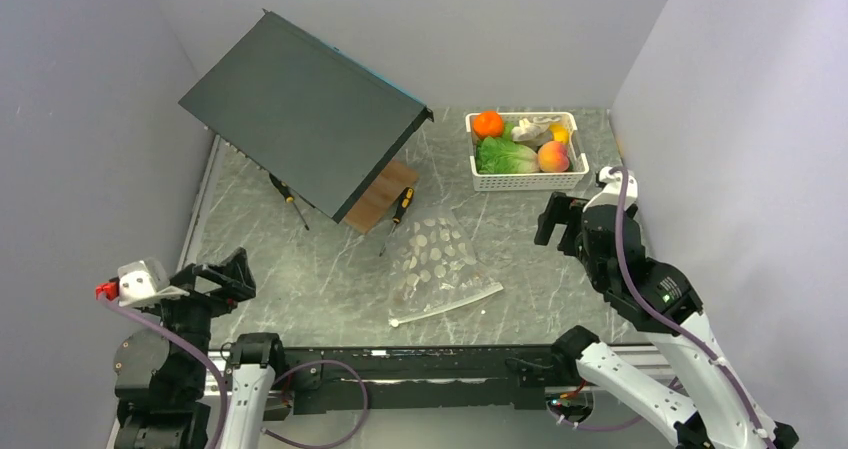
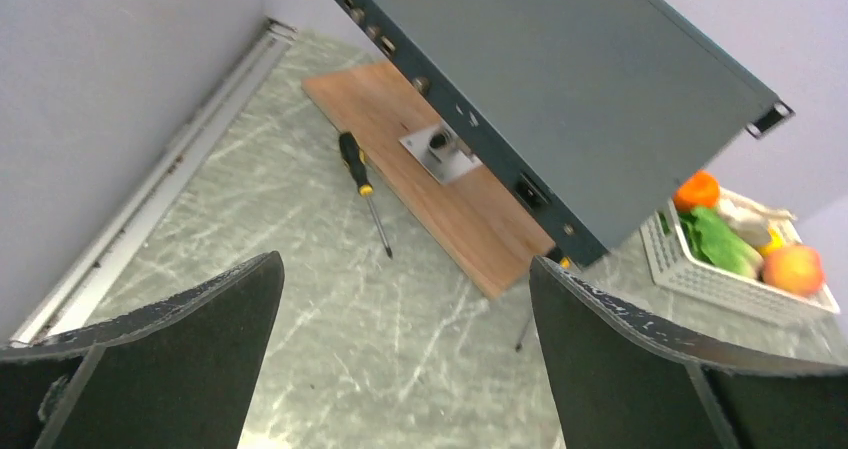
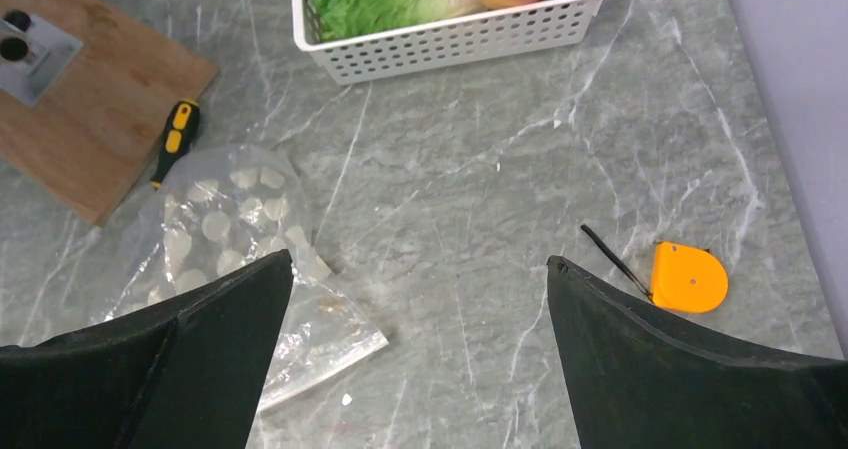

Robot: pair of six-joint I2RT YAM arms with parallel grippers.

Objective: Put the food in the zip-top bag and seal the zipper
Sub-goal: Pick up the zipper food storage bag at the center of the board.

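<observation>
The food lies in a white slotted basket point(image 1: 480, 180) at the back right: an orange point(image 1: 488, 124), green lettuce point(image 1: 505, 156), a peach point(image 1: 553, 156), a pale beige piece point(image 1: 533, 127) and a yellow piece point(image 1: 560, 134). The clear dotted zip-top bag point(image 1: 435, 254) lies flat mid-table, and its whitish zipper point(image 1: 447, 305) runs along the near edge. My right gripper point(image 1: 553, 224) hovers open to the right of the bag, below the basket; in its wrist view point(image 3: 420, 257) the bag point(image 3: 230, 219) is at the left. My left gripper point(image 1: 232, 281) is open at the near left, holding nothing point(image 2: 405, 259).
A dark flat panel point(image 1: 300, 109) leans tilted over a wooden board point(image 1: 380, 197) at the back left. One screwdriver point(image 1: 288, 197) lies left of the board, another point(image 1: 398, 209) beside the bag's far end. An orange tape measure point(image 3: 690, 277) lies near the right wall.
</observation>
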